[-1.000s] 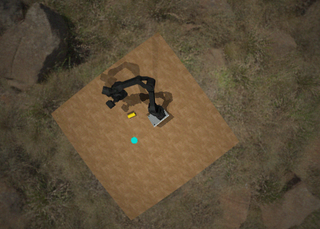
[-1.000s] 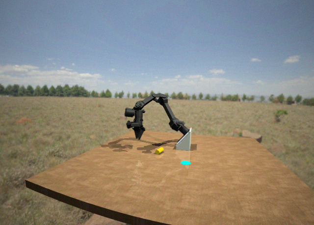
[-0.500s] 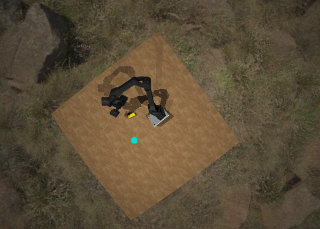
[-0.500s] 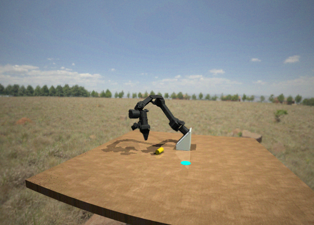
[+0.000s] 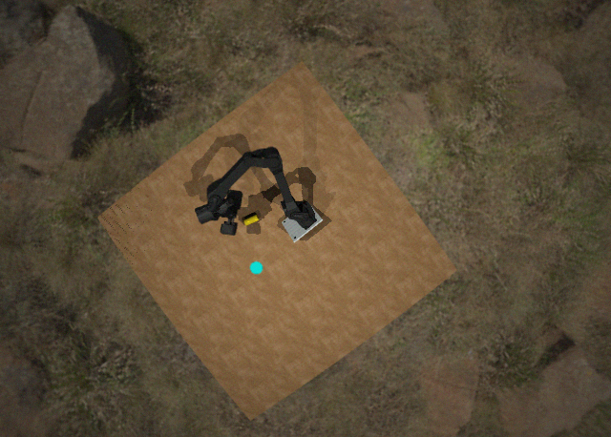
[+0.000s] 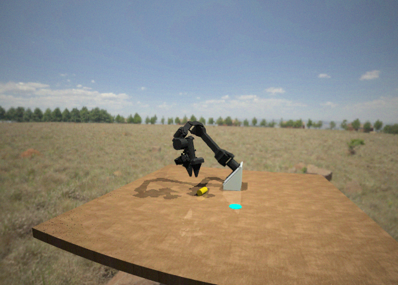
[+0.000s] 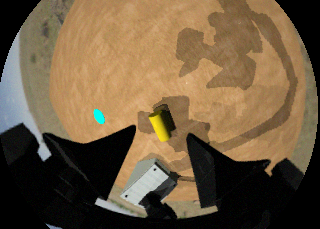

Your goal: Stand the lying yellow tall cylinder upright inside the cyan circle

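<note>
The yellow cylinder (image 5: 251, 218) (image 6: 202, 191) (image 7: 160, 125) lies on its side on the wooden table. The flat cyan circle (image 5: 256, 267) (image 6: 235, 206) (image 7: 99, 116) lies on the table apart from it, with nothing on it. My gripper (image 6: 193, 175) (image 7: 162, 132) is open and empty, its fingers pointing down, in the air above the table. In the wrist view the cylinder shows between and just beyond the fingertips, well below them. In the top view the fingertips are hidden under the gripper's body, left of the cylinder.
The arm's light grey wedge base (image 5: 295, 231) (image 6: 234, 181) (image 7: 145, 183) stands on the table (image 5: 315, 319) (image 6: 257, 243) (image 7: 110, 44), to the right of the cylinder in the top and exterior views. The arm arches from it over the table. Dark arm shadows fall around the cylinder.
</note>
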